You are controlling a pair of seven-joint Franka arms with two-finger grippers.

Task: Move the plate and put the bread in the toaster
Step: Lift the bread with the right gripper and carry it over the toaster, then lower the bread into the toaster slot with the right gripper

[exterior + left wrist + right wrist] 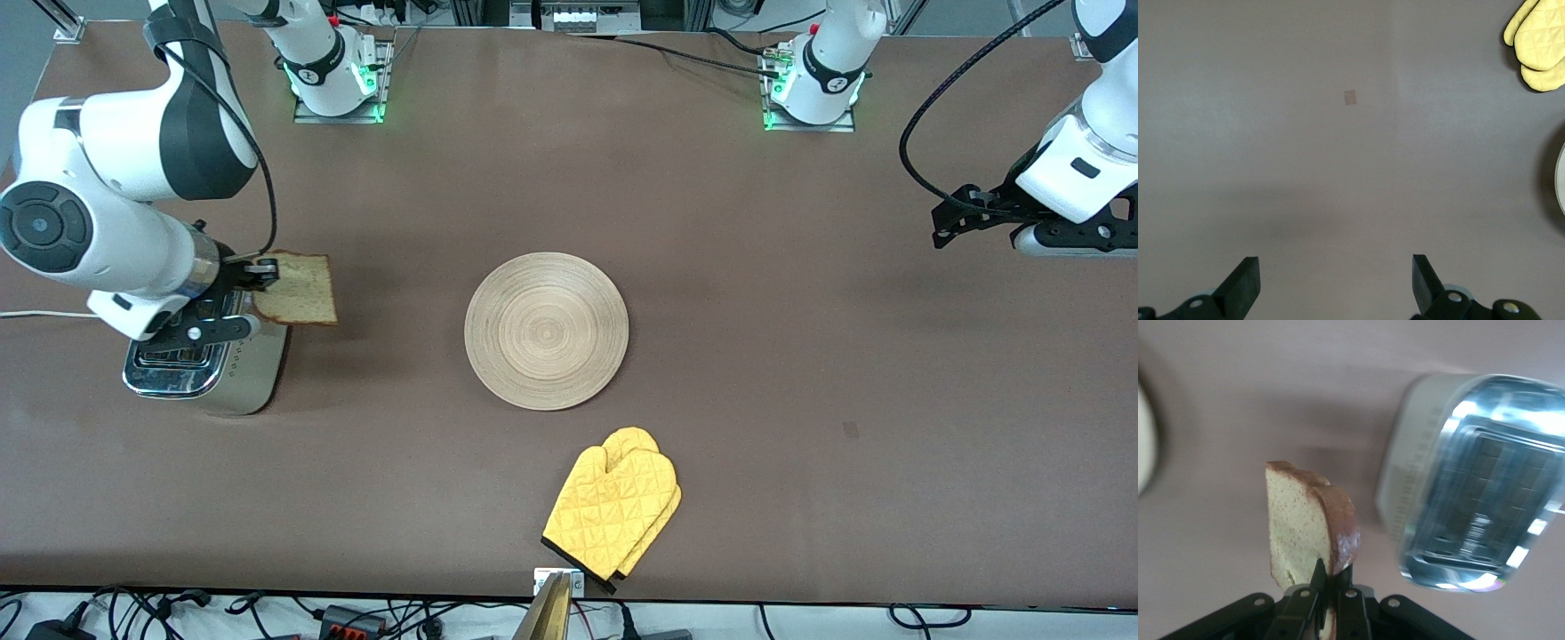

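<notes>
Count: one plate (pixel 546 331), one slice of bread (pixel 299 289), one toaster (pixel 206 356), a stacked pair of yellow oven mitts (pixel 613 508), two arms on the brown table (pixel 800 356).
Plate: lying flat near the middle of the table, nothing on it, well apart from the toaster and just farther from the front camera than the mitts.
Bread: up in the air, pinched at one edge by the right gripper (pixel 263 268); it hangs beside the toaster's top edge on the side toward the plate, over the table and not over the slots. In the right wrist view the bread (pixel 1310 520) stands on edge, crust showing, sticking straight out from the fingertips.
Toaster: upright at the right arm's end of the table, chrome top and both slots facing up, its long axis running toward the front camera; the toaster (pixel 1475 483) looks smeared in the right wrist view.
Right arm: folded low over the toaster, wrist turned sideways, jaws clamped tight on the bread.
Left arm: waiting at its own end of the table, wrist level, left gripper (pixel 956 218) hanging over bare table.
Left jaws: spread wide with nothing between them, both fingers (pixel 1245 283) clear in the left wrist view.
Mitts: flat on the table near the front camera's edge, cuffs toward that edge.
</notes>
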